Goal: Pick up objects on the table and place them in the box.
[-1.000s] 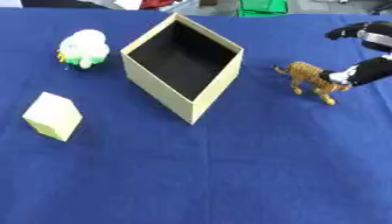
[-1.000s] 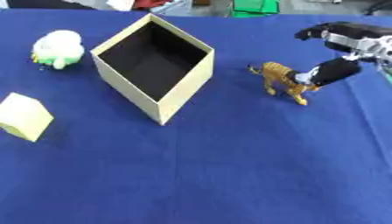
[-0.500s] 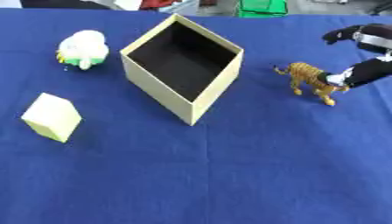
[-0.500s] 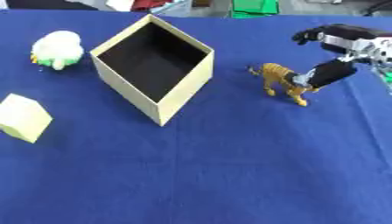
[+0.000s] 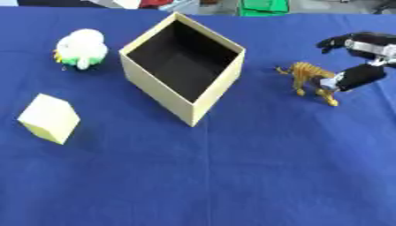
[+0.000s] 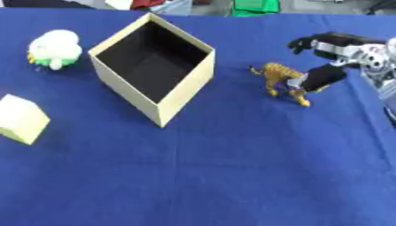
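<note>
Right hand [image 6: 340, 59], fingers spread, touching striped tiger figurine [image 6: 280, 79]; square cardboard box [image 6: 151, 66] beside

Over the last second the right hand [image 6: 338, 59] has edged slightly toward nine o'clock, its thumb now touching the toy tiger's [image 6: 280, 79] head end.

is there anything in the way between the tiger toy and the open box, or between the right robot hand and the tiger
Nothing visible. The right robot hand is already at the tiger toy, its thumb against the toy's head end. Only bare blue table lies between the toy and the open box, which looks empty inside.
</note>
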`<state>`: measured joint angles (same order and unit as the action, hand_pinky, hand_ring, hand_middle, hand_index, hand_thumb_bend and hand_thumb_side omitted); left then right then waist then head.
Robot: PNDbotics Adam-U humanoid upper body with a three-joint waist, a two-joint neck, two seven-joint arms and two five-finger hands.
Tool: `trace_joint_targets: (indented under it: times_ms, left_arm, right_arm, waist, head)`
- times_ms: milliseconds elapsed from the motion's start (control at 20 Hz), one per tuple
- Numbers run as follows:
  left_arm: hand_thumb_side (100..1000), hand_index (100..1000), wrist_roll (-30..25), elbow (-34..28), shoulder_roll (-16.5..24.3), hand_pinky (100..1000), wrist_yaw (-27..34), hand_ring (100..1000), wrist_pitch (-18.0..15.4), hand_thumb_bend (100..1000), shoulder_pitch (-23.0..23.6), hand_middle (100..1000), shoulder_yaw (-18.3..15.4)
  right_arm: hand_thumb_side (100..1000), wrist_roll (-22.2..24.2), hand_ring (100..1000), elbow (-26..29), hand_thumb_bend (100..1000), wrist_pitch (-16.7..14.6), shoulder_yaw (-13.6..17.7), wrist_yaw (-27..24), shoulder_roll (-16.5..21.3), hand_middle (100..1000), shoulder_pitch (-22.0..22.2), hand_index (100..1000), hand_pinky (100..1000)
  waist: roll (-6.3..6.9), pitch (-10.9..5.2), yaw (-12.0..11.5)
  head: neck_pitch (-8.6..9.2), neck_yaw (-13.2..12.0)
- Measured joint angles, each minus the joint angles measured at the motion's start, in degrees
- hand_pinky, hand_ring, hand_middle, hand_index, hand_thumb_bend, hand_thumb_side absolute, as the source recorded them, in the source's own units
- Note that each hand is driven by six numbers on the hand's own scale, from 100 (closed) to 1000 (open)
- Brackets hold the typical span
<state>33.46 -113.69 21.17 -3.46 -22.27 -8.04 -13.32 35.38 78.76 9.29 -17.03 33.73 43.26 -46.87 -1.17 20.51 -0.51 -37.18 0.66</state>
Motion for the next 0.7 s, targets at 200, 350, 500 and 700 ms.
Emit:
trace_joint_targets:
  times_ms: [200,350,500,700]
  left_arm:
    - [1000,790,0.0,0.0,0.0,763,0.1,729,0.0,306,0.0,701,0.0]
    - [1000,790,0.0,0.0,0.0,764,0.2,728,0.0,306,0.0,700,0.0]
    - [1000,790,-0.1,0.0,0.0,764,0.2,728,0.1,308,0.0,700,0.0]
    - [1000,790,-0.1,0.0,0.0,764,0.2,727,0.1,308,0.0,700,0.0]
  right_arm:
    - [475,-0.2,998,-1.0,276,0.3,-0.2,0.2,-0.4,872,0.0,991,982]
    - [474,-0.3,995,-1.6,272,0.5,-0.3,0.5,-0.6,864,0.0,979,980]
    - [472,-0.4,990,-2.0,255,0.6,-0.3,0.5,-0.7,846,0.0,956,975]
    - [466,-0.7,984,-2.3,243,0.8,-0.3,0.7,-1.1,824,0.0,928,968]
  waist:
    - [0.00,0.08,-0.2]
    - [0.00,0.17,-0.2]
    - [0.01,0.18,-0.2]
    - [0.02,0.20,-0.2]
  head:
    - [0.00,0.0]
    - [0.01,0.1]
    - [0.01,0.2]
    - [0.02,0.3]
